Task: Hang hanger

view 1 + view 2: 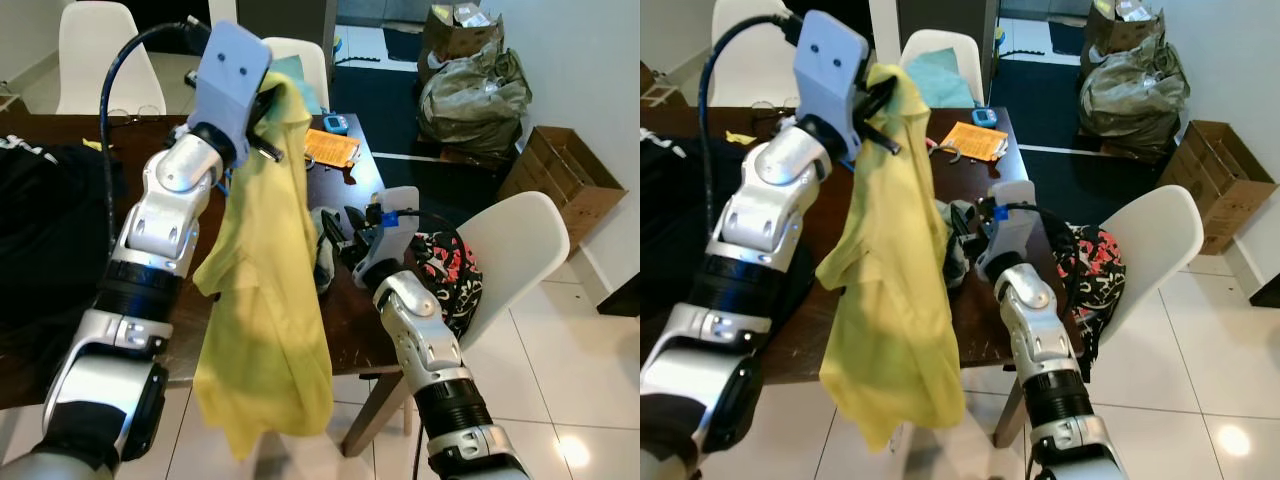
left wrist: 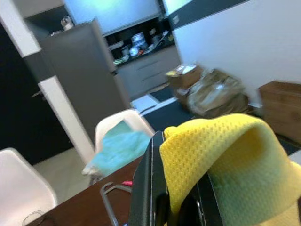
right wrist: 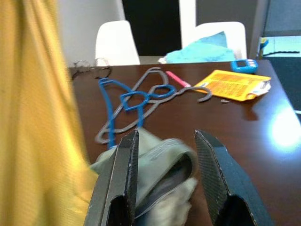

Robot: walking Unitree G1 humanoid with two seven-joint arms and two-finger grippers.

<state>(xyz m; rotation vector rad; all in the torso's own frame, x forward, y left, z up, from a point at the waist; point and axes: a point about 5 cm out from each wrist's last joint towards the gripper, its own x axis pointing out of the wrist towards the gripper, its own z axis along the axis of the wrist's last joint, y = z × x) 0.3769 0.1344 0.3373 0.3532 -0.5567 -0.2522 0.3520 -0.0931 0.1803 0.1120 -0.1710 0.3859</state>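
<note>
— Left gripper [image 1: 262,120] first: what's it doing?

— It's raised above the dark wooden table [image 1: 345,300], fingers clamped on the top of a yellow shirt [image 1: 265,290]. In the left wrist view the mesh fabric is bunched over the black fingers [image 2: 148,188]. The shirt hangs in long folds past the table edge, toward the white tiled floor [image 1: 560,390].

— And the table itself?

— Black clothing [image 1: 50,230] is spread over its left side. White chairs stand around it: one at the right [image 1: 520,250] with a floral bag [image 1: 450,275] on the seat, one at the far side [image 1: 300,60] holding a teal cloth [image 3: 207,47].

— The right gripper?

— Right gripper [image 3: 164,160] is raised high over the table just beside the shirt, fingers apart, with a crumpled grey-green cloth [image 3: 160,169] between them (whether it touches, I can't tell).

— Where are the hangers?

— Lying on the table beyond that cloth: a tangle of grey and blue hangers [image 3: 136,101], flat on the wood. Near them sits an orange leaflet [image 3: 233,84], and past it a small blue device [image 3: 243,65].
</note>
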